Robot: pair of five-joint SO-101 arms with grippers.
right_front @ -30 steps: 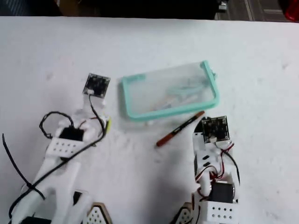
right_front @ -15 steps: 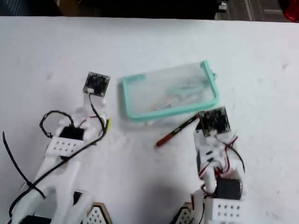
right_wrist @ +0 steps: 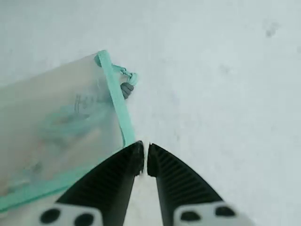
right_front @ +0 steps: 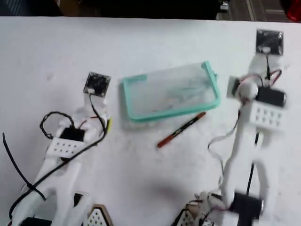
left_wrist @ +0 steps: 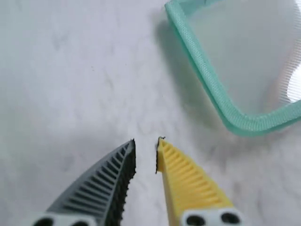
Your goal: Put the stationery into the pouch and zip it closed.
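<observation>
Stretched far out now, the right arm (right_front: 249,141) has left its earlier spot beside the pen and reaches past the short end of the pouch (right_front: 171,92); the left arm has not shifted. White table (right_front: 51,47), seen from above; the clear, teal-edged pouch lies flat at the middle with some stationery faintly visible inside. An orange-and-black pen (right_front: 181,129) lies outside it, just beside its near long edge, on a slant with the orange tip toward the left arm. The right gripper (right_wrist: 145,157) hovers just beside the pouch's end, its jaws narrowed to a slit and holding nothing; the zip pull (right_wrist: 127,89) sits at the corner just ahead of it, so this arm seems better placed for the zip. The left gripper (left_wrist: 146,150) rests near the opposite corner, jaws nearly closed and empty.
</observation>
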